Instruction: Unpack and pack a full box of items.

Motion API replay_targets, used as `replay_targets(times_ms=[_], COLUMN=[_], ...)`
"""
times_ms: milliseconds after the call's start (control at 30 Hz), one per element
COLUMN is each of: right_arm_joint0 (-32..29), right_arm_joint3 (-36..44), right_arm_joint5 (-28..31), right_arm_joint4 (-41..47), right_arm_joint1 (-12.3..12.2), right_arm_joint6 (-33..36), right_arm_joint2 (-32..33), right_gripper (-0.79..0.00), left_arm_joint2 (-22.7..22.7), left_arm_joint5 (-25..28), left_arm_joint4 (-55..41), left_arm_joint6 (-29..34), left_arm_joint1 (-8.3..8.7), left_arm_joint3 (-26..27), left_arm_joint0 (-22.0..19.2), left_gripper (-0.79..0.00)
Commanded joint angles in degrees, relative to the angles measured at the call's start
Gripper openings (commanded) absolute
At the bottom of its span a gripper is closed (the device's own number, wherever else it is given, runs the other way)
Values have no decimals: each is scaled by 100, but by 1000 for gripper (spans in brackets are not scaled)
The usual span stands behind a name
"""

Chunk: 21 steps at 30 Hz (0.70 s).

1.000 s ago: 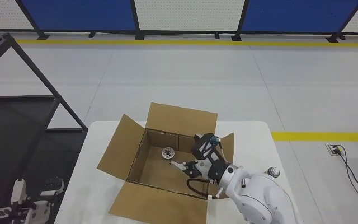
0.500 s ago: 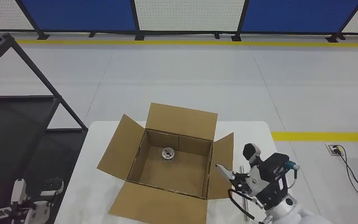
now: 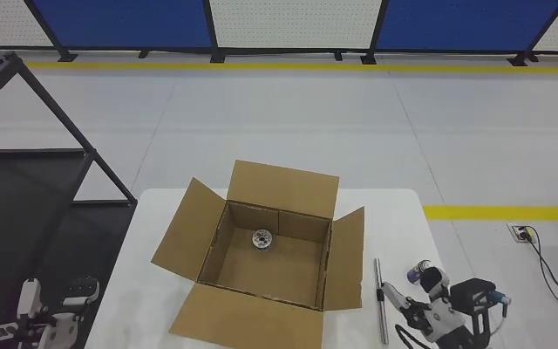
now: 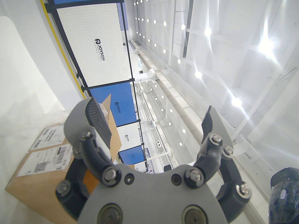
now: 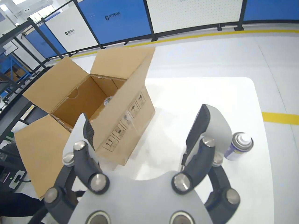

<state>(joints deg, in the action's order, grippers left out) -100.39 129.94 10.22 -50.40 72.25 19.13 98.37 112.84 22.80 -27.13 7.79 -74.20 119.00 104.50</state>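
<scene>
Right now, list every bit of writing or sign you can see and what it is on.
Handling symbols on the box: pictures only, no words.
Shipping labels on the box: barcodes and print too small to read.
Wall panels: a brand logo, not quoted.
Spray can: print too blurred to read.

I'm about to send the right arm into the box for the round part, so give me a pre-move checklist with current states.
1. Right gripper open and empty: ok.
2. Left gripper open, empty, pointing up away from the table: ok.
3. Cardboard box flaps open: ok.
4. Round part lying uncovered on the box floor by the far wall: ok.
5. Metal rod and spray can clear of the arm's path: cannot tell; both sit on the table near the right arm.
</scene>
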Motion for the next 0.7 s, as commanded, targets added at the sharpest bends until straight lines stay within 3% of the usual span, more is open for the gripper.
replay_targets(times_ms=[0,233,667], right_arm_joint0=[-66,243,2497], right_arm_joint3=[-82,-383,-1657], right_arm_joint5=[-23,-240,-1251], right_arm_joint4=[75,-83,-778], right_arm_joint1=[-6,-56,-113], right_arm_joint6=[72,1090,3574], right_arm_joint2=[92,-32,-1013], right_gripper=[0,0,0], left_arm_joint2=[0,0,0], left_arm_joint5=[0,0,0], left_arm_joint4=[0,0,0], left_arm_joint6=[0,0,0], left_arm_joint1=[0,0,0], left_arm_joint3=[0,0,0], left_arm_joint0=[0,0,0], left_gripper=[0,0,0])
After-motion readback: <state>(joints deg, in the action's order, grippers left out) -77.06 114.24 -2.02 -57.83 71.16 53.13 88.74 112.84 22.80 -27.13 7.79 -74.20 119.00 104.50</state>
